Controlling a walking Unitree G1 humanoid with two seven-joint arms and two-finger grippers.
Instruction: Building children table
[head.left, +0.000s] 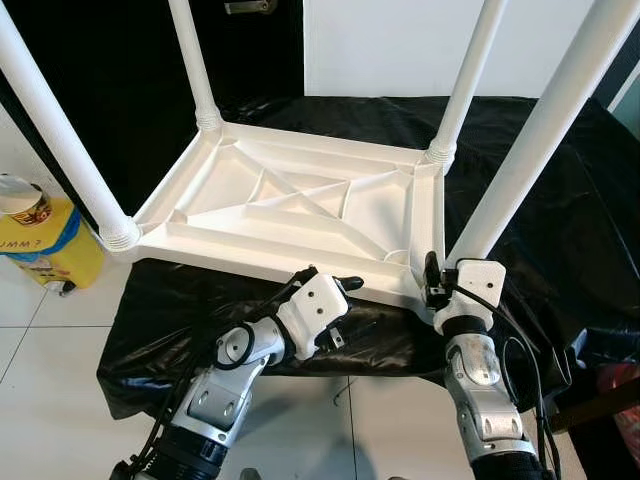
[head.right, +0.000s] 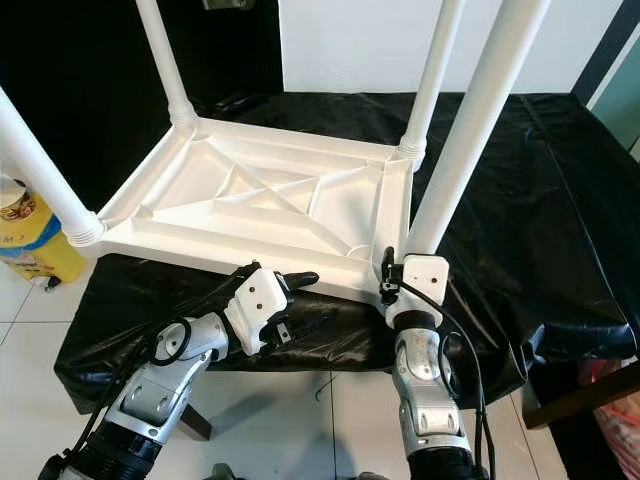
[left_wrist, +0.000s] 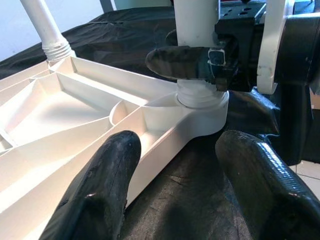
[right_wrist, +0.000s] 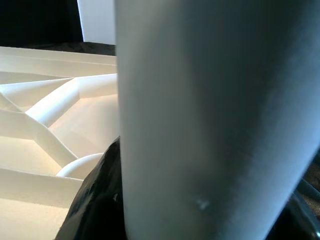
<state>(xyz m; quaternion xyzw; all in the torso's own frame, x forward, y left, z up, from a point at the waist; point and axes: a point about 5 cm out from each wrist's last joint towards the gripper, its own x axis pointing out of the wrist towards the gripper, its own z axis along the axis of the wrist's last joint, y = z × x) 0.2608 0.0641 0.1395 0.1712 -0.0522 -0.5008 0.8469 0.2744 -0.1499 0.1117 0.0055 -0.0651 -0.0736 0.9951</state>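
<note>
Left wrist view: right gripper clamped around table leg.

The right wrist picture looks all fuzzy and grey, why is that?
In the right wrist view the white table leg sits right against the lens, so it is blurred and shaded grey, held by the right gripper. The left wrist view is sharper, with shiny glare on the left gripper's fingers. The eye views are bright and clear.

The four white legs run out past the top edge, so their ends are unseen. The right gripper sits in front of the near leg, one finger hidden. At the far left, the yellow bag is cut off at the edge, its print unreadable.
</note>
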